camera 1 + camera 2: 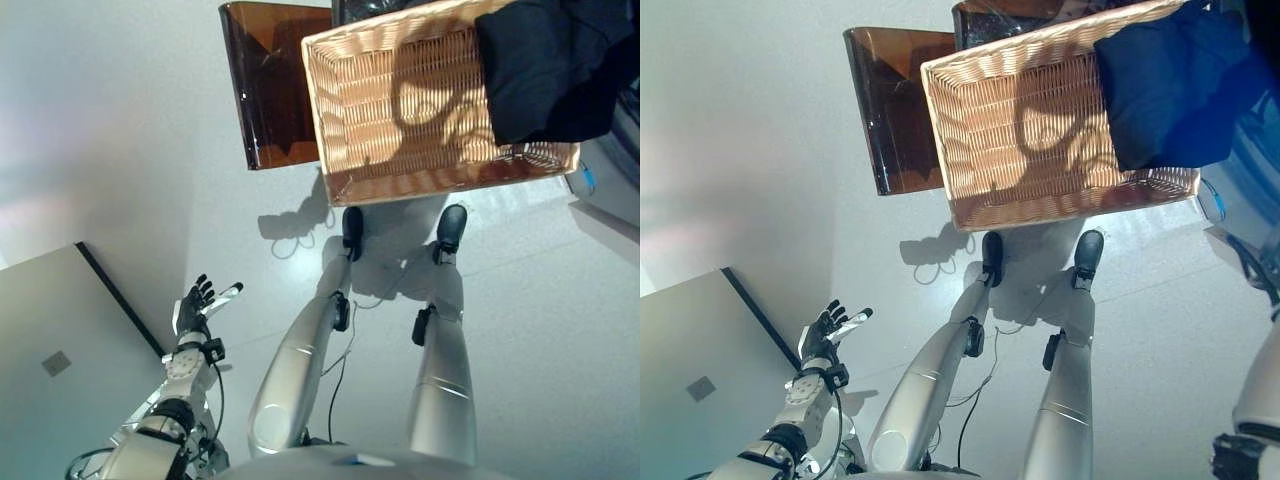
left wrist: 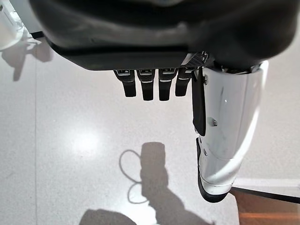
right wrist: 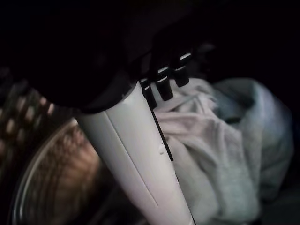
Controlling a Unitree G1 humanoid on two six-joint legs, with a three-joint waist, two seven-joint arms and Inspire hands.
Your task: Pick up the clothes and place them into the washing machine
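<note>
Far ahead of the left hand (image 1: 193,304), across the pale floor (image 1: 120,150), a wicker basket (image 1: 400,100) stands with a dark blue garment (image 1: 560,70) draped over its far right corner. A brown translucent bin (image 1: 262,85) sits just beside the basket, on the side nearer the left hand. That hand hangs low over the floor next to a grey panel (image 1: 60,340) with a dark edge, its fingers straight and spread, thumb out to the side, touching nothing.

The two head views show only this hand; the right hand does not appear in them. The left wrist view adds little beyond the same straight fingers (image 2: 147,86) and white-covered thumb (image 2: 225,136) above bare floor, with a sliver of brown at one corner.

Only the right wrist view shows the right hand (image 3: 140,136). It reaches into a dark space where a heap of white and pale blue-grey clothes (image 3: 220,140) lies right past its fingers. Its fingers look short and bent toward the cloth, and the white-covered thumb runs long across the view, but I cannot tell whether they grip the fabric or merely rest against it. Beside the thumb, away from the clothes, a curved ribbed surface with a pale rim (image 3: 56,183) shows dimly; what it is stays unclear.
</note>
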